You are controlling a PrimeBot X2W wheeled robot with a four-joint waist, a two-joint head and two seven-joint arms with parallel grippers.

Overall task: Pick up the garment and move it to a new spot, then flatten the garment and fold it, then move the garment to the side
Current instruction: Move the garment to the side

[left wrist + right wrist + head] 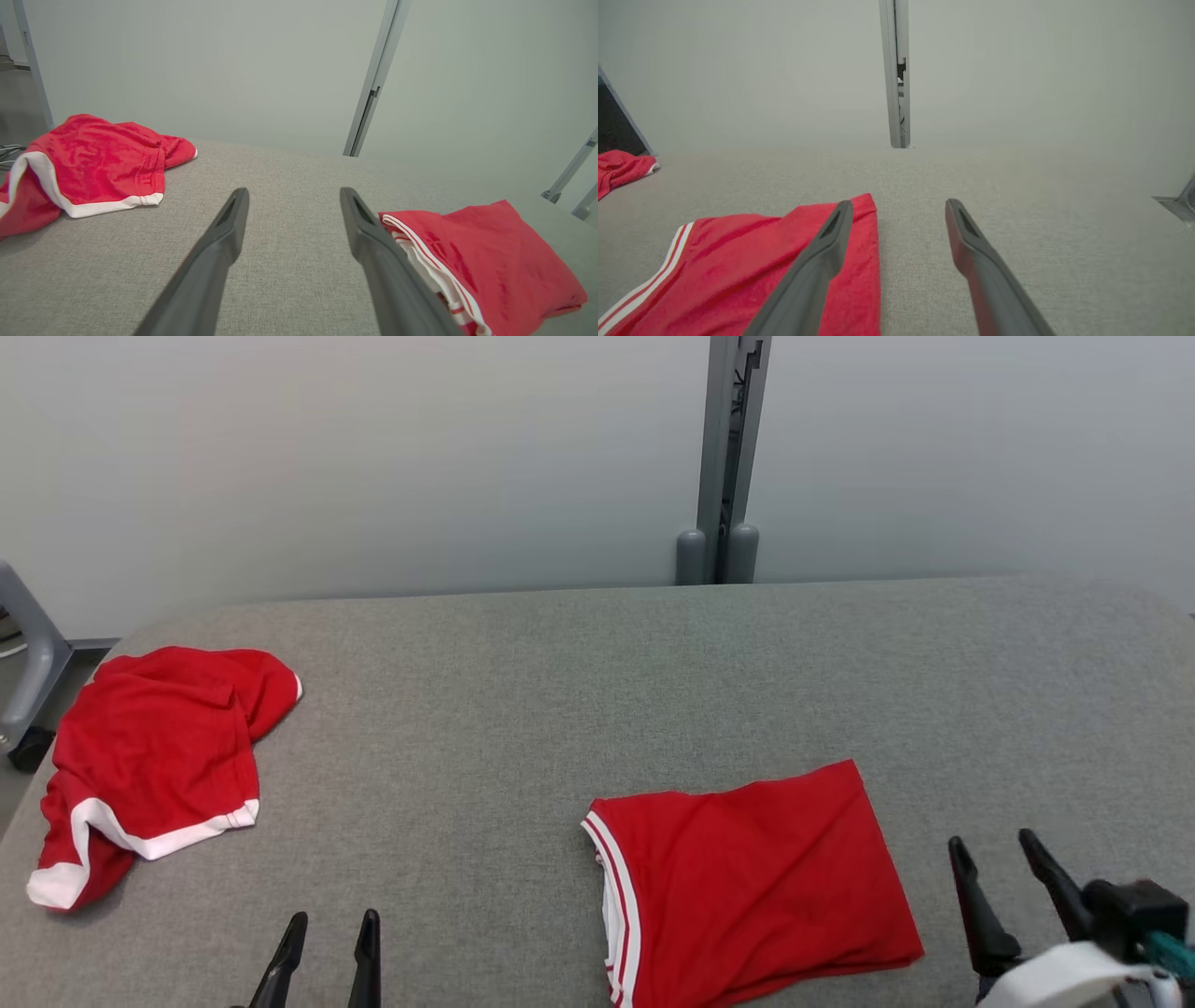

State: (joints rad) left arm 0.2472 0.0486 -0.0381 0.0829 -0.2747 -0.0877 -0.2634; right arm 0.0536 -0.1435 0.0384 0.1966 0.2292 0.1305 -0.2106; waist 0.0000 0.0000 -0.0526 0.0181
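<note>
Since the folded garment (pixel 756 887) lies flat on the table (pixel 560 691) at the near edge, right of centre, what matters is which gripper it lies closer to. It sits between the two, well apart from the left gripper (pixel 334 917) and just beside the right gripper (pixel 991 842), whose fingers stand off the garment's right edge without touching it. Both sets of jaws are spread wide and hold nothing. In the right wrist view the cloth lies to the left of the jaws, its far right corner level with the fingertips; in the left wrist view it lies to the right, striped hem facing that gripper. The fold is close to square, so no long axis stands out. The white-striped edge runs near to far along its left side, and the plain red edge faces the right arm. A crumpled garment (pixel 159 747) lies at the far left of the table, nearer the left arm. Judging by the neat fold, only the move to the side may remain, if it is not done already. The right arm looks better placed for it, needing a short sideways reach to pinch the plain edge.
</note>
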